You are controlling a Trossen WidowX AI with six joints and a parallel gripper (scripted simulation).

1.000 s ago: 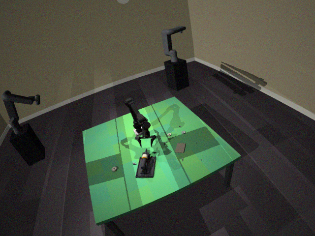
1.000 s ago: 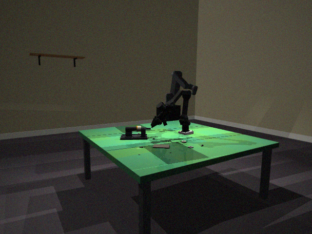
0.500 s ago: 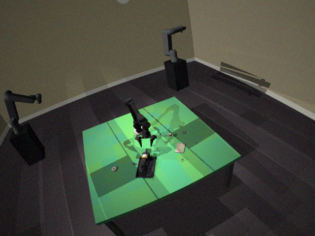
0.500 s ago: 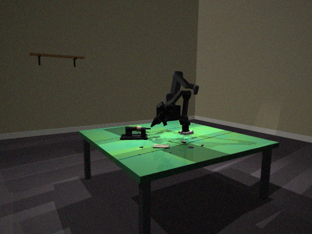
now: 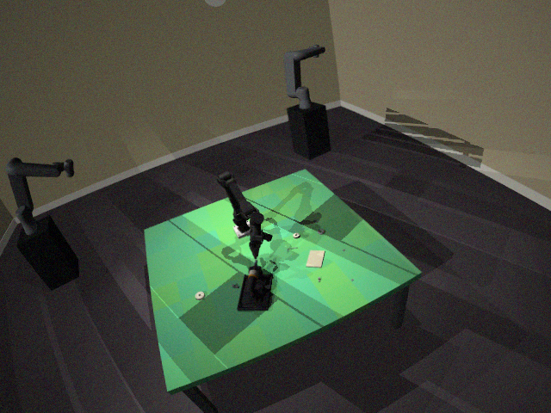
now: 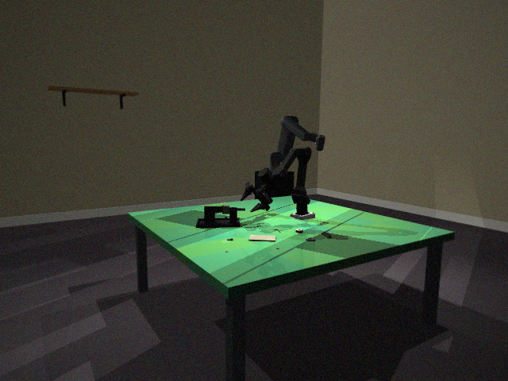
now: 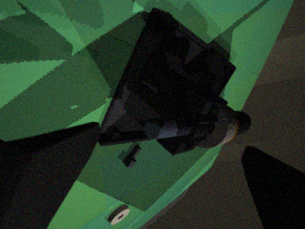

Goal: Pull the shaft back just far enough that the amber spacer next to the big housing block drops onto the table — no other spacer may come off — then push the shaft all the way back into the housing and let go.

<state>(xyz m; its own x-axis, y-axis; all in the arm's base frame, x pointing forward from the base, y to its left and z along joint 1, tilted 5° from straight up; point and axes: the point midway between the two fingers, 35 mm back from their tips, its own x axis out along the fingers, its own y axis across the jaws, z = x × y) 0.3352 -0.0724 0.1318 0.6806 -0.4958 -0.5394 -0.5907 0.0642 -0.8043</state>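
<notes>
Pincer (image 5: 256, 258) (image 6: 247, 205) (image 7: 172, 141): one, wide open, empty. Shaft (image 5: 255, 264) (image 6: 240, 209) (image 7: 169, 130): one, in the housing (image 5: 257, 286) (image 6: 209, 214) (image 7: 167, 81); top view, near side of pincer, long axis near-far, free end facing it.

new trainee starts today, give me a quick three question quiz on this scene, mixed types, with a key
1. True or false: the claw is shut on the shaft.
2. Multiple choice: what shape is the pale thing lying on the table, the biggest of the loose things there?
a) a ball
b) a flat rectangle
c) a tall cylinder
3. Fill in the blank: the arm's base plate is ____ in colour.

Key: 1 false; 2 b; 3 white
</notes>
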